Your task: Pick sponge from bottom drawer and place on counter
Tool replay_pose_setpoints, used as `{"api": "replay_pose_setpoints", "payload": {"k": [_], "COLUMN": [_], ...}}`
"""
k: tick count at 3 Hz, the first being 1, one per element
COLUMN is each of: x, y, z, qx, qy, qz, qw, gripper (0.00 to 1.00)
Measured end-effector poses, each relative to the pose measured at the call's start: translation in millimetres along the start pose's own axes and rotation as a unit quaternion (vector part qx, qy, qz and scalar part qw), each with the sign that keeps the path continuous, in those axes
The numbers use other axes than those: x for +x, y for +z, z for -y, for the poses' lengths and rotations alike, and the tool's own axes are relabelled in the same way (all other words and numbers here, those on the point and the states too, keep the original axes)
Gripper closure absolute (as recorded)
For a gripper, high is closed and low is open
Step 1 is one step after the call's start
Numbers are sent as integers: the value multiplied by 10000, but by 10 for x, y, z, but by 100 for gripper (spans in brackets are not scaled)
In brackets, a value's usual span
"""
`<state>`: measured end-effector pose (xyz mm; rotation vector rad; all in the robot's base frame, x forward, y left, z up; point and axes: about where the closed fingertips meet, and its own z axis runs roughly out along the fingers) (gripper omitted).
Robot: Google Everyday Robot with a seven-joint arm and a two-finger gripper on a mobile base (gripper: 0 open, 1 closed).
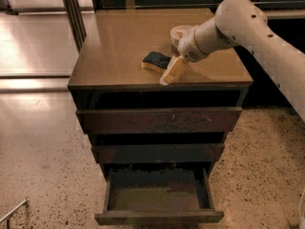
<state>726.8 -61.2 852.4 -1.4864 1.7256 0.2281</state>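
Observation:
The sponge [155, 61], dark blue-green on top with a yellow body, lies flat on the counter [124, 37] near its front edge. My gripper [172, 71] hangs just right of the sponge, over the counter's front edge, pale fingers pointing down and forward. It looks open and holds nothing. The bottom drawer [159, 217] is pulled out below, and its olive-grey floor is bare.
A white bowl [178, 31] stands on the counter behind my wrist. The two upper drawers [157, 120] are pushed in or barely ajar. Speckled floor surrounds the cabinet. A dark post [72, 11] stands at the back left.

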Motion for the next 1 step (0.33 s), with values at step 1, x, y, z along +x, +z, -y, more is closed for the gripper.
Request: {"api": "replay_pose_setpoints", "payload": {"k": [1], "x": [-4], "y": [35], "z": [1], "qx": [0], "qy": [4], "qz": [16], "qw": [10000], "gripper": [0]}}
